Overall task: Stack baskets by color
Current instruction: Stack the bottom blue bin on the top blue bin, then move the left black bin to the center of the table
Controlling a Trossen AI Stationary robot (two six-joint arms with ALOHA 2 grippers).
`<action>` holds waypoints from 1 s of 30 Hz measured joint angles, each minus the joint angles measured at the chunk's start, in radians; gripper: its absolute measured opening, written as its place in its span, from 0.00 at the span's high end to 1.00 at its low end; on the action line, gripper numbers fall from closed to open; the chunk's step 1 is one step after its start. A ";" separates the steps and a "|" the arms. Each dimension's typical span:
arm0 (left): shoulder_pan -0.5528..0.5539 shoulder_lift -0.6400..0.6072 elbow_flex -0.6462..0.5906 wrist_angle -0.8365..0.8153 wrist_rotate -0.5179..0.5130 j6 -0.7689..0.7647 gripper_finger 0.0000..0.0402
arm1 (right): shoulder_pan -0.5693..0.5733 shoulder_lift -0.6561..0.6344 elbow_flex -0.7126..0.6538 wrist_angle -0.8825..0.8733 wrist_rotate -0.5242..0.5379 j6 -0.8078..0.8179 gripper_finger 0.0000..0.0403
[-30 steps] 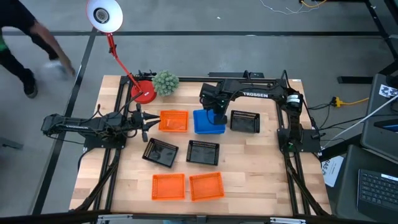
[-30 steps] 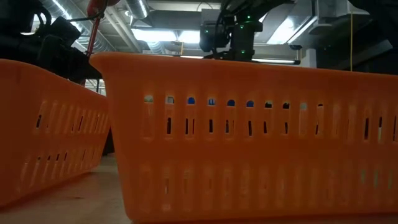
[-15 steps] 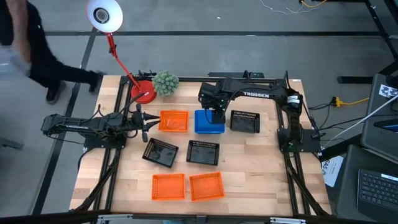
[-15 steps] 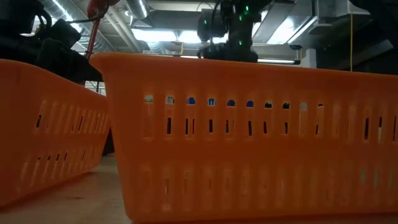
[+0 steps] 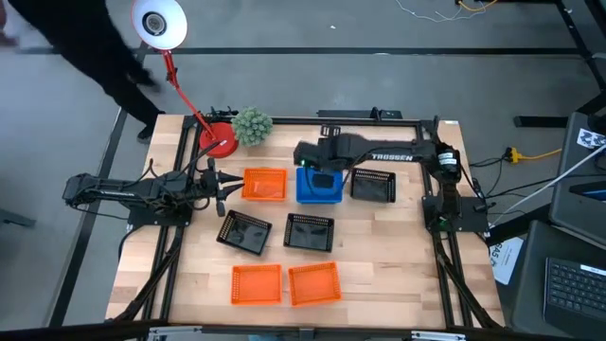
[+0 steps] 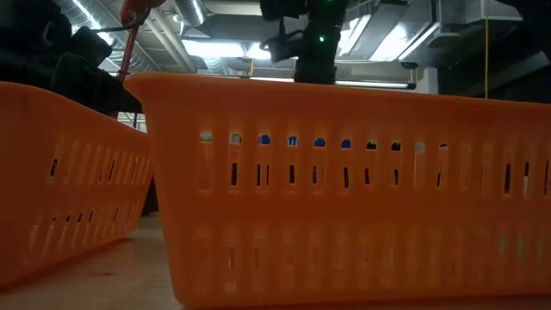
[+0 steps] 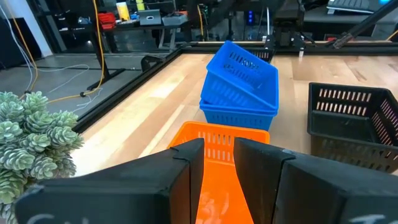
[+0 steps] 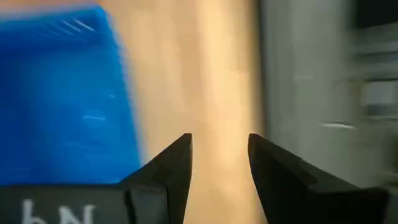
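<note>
Blue baskets stand stacked in the middle of the table's far half; in the left wrist view the top blue basket sits tilted in the one below. My right gripper hovers open above the stack's far left corner, touching nothing; the blue stack lies beside its fingers. One orange basket rests left of the stack. Two orange baskets lie side by side near the front edge. Three black baskets lie apart. My left gripper waits open at the table's left.
A fuzzy green plant and a red lamp base stand at the far left corner. A person walks on the floor beyond the table's far left. Bare wood lies between the black baskets and the front orange pair.
My right gripper has risen off the blue stack and swung toward the table's left and far edge, its wrist turning as it went. The blue stack stays where it was. The left arm has kept still.
</note>
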 joint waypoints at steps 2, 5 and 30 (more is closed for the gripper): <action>0.000 0.000 0.000 -0.002 0.000 0.000 0.80 | 0.039 0.000 -0.037 0.034 0.112 -0.048 0.63; 0.000 0.000 0.000 -0.009 0.000 0.000 0.80 | 0.072 0.001 -0.094 0.089 0.122 -0.069 0.63; 0.000 0.000 0.000 -0.019 0.001 -0.002 0.80 | 0.027 0.001 -0.046 -0.181 0.002 0.125 0.64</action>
